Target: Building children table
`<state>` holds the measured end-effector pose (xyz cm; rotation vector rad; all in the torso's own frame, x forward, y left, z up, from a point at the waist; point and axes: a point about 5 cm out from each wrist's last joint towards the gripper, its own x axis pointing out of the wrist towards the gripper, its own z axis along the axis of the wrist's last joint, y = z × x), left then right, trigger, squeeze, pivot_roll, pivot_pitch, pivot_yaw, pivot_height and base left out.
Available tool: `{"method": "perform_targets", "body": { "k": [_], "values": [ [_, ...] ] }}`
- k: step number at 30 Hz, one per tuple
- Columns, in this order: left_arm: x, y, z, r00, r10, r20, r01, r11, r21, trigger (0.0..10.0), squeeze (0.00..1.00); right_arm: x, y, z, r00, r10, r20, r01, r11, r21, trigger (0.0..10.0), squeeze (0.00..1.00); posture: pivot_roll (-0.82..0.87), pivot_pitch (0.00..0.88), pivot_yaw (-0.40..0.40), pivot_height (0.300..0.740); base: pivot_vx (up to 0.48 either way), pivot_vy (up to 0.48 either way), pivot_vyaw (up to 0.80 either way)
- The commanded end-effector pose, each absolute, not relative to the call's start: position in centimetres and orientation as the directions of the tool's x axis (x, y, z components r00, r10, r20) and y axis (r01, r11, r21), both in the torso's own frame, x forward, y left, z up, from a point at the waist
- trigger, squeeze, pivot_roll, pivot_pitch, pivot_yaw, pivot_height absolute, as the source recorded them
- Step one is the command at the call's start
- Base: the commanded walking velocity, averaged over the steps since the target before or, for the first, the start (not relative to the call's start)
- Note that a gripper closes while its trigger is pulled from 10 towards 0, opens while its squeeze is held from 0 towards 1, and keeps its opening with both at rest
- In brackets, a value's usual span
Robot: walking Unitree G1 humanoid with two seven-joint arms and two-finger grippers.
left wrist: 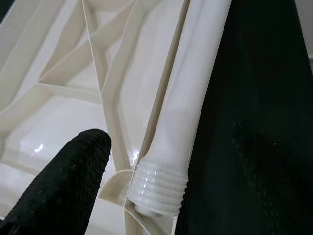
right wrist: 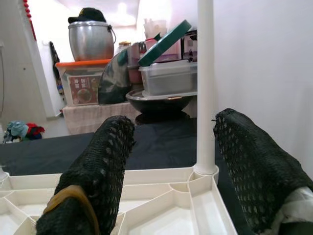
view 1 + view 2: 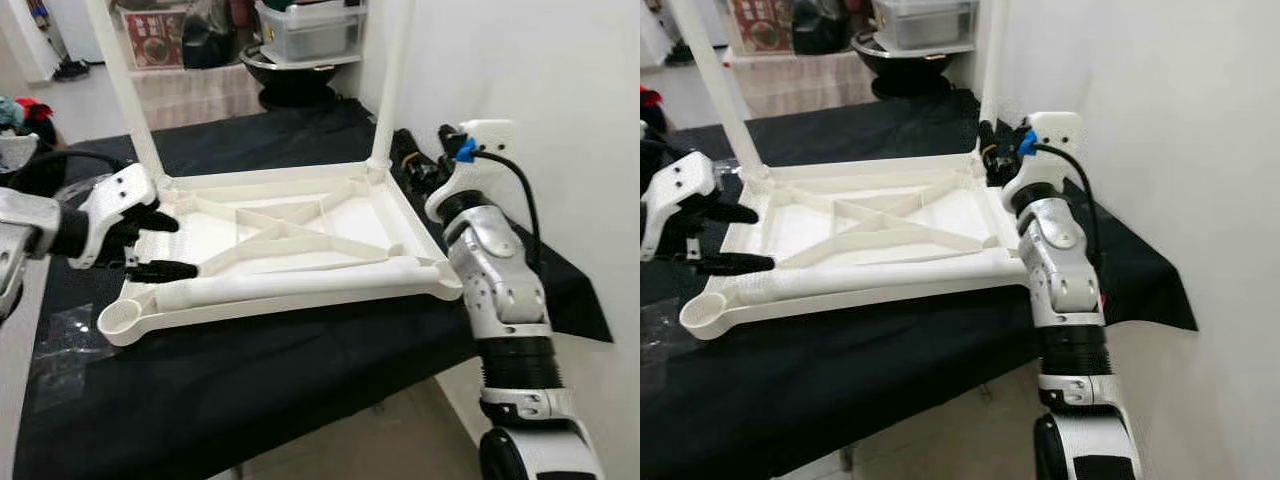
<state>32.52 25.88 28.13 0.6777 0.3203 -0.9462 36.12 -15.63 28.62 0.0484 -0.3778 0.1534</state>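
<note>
The white plastic tabletop (image 3: pixel 350 225) lies upside down on a black cloth. White legs stand upright in its far left corner (image 3: pixel 130 90) and far right corner (image 3: pixel 392 80). A loose leg (image 3: pixel 300 285) lies along the near edge, its threaded end (image 1: pixel 159 188) towards the left. The near left socket (image 3: pixel 125 318) holds nothing. My left gripper (image 3: pixel 160 245) is open, its fingertips (image 1: pixel 63 186) straddling the loose leg's threaded end without closing on it. My right gripper (image 2: pixel 171 161) is open near the far right corner, with the upright leg (image 2: pixel 205 88) just ahead between its fingers.
A white wall runs close along the right side. Behind the table stand clear storage boxes (image 3: pixel 310 30), a black bowl (image 3: pixel 295 70) and a metal pot (image 2: pixel 90 39). Crumpled clear plastic (image 3: pixel 60 340) lies on the cloth at the near left. The cloth's front edge (image 3: pixel 300 440) is near.
</note>
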Motion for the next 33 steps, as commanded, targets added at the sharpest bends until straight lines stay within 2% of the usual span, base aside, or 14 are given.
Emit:
{"method": "perform_targets", "body": {
  "k": [1, 6, 10, 13, 22, 33],
  "values": [
    [32.4, 26.4, 28.3, 0.545, -0.614, -0.571, 0.838, 0.377, 0.394, 10.0, 0.0, 36.1, -15.6, 28.2, 0.925, 0.141, 0.354, -0.161, 0.986, 0.028, 10.0, 0.0, 0.11, 0.17, -0.019, 0.74, 0.0, 0.0, 0.0],
    [33.1, 26.7, 27.5, 0.447, -0.61, -0.654, 0.895, 0.293, 0.337, 10.0, 0.0, 35.8, -15.6, 28.1, 0.931, 0.14, 0.336, -0.164, 0.986, 0.042, 10.0, 0.0, 0.09, 0.217, -0.013, 0.74, 0.0, 0.0, 0.0],
    [33.3, 26.6, 27.4, 0.436, -0.61, -0.662, 0.9, 0.28, 0.334, 10.0, 0.0, 35.8, -15.6, 28.0, 0.933, 0.143, 0.331, -0.166, 0.985, 0.044, 10.0, 0.0, 0.09, 0.222, -0.014, 0.74, 0.0, 0.0, 0.0],
    [33.9, 26.2, 27.4, 0.368, -0.605, -0.706, 0.929, 0.208, 0.307, 10.0, 0.0, 35.9, -15.5, 27.8, 0.938, 0.148, 0.314, -0.175, 0.983, 0.058, 10.0, 0.0, 0.09, 0.238, -0.01, 0.74, 0.0, 0.0, 0.0],
    [34.9, 25.3, 28.7, 0.306, -0.581, -0.754, 0.948, 0.112, 0.299, 10.0, 0.0, 35.7, -15.2, 27.8, 0.941, 0.15, 0.302, -0.179, 0.981, 0.07, 10.0, 0.0, 0.1, 0.258, 0.008, 0.74, 0.0, 0.0, 0.0],
    [35.9, 23.6, 28.1, 0.237, -0.573, -0.785, 0.96, 0.017, 0.278, 10.0, 0.0, 35.0, -15.3, 27.7, 0.945, 0.136, 0.298, -0.166, 0.983, 0.078, 10.0, 0.0, 0.11, 0.274, 0.041, 0.74, 0.0, 0.0, 0.0]
  ]
}}
